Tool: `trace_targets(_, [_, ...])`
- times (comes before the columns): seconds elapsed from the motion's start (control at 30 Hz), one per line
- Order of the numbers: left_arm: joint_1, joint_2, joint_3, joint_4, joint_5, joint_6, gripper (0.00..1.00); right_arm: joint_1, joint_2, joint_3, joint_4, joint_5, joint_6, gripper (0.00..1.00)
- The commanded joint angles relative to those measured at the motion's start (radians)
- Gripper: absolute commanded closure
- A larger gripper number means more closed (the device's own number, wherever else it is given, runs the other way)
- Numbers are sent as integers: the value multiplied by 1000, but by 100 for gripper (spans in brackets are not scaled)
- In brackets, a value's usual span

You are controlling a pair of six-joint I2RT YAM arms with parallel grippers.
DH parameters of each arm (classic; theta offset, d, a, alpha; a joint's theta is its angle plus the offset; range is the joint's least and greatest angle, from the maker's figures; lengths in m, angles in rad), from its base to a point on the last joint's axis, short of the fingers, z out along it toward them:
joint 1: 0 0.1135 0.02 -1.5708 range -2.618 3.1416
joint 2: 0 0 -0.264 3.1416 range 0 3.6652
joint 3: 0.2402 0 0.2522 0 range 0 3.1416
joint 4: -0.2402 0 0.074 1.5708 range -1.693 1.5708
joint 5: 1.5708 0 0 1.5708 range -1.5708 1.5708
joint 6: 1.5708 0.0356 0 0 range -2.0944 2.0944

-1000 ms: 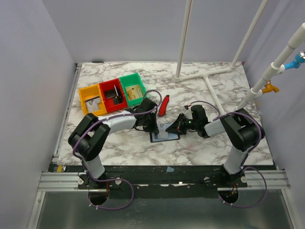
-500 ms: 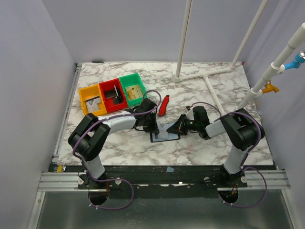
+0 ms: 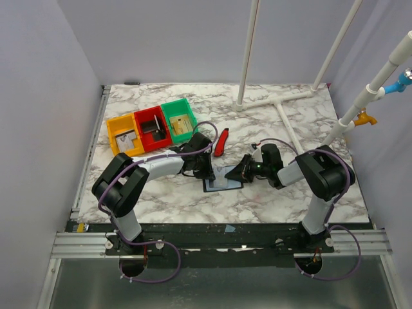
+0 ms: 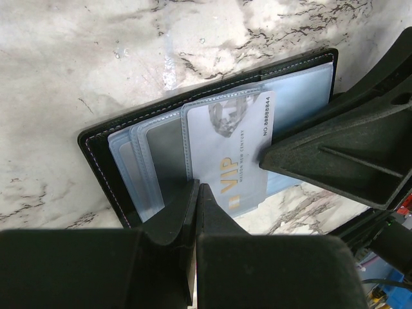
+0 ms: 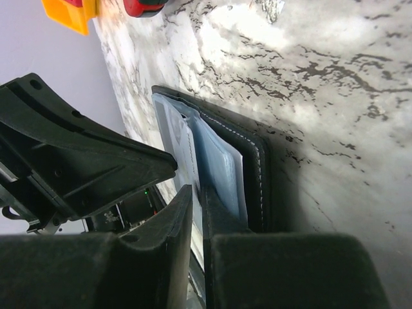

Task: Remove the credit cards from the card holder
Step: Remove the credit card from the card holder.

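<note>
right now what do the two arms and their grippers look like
The left arm and right arm both have bulky black joint housings joined by pale silver-grey links, with a purple cable looping along each. The left gripper and right gripper are matte black, with angular, wedge-shaped fingers.

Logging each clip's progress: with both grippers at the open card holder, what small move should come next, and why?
Probably a short pull by the right gripper toward its own side, sliding the VIP card out of the card holder. Its fingers look closed on the card's edge, the left gripper, shut, seems to pin the holder, and the card is not yet out.
</note>
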Motion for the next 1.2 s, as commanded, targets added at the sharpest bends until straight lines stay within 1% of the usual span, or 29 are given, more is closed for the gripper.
trace_targets(0.0, [2, 25, -38, -56, -40, 14, 100, -6, 21, -9, 39, -28, 8, 88])
trace_targets(0.17, [2, 23, -40, -54, -37, 13, 100, -6, 24, -9, 38, -27, 5, 99])
trace_targets(0.5, [10, 20, -55, -56, -41, 9, 100, -11, 18, -18, 19, -5, -20, 99])
trace_targets(0.8, [27, 12, -72, -56, -39, 14, 100, -43, 5, -38, 3, -5, -48, 99])
trace_targets(1.17, [37, 5, -71, -59, -39, 19, 100, -71, -56, -37, -78, 13, -98, 99])
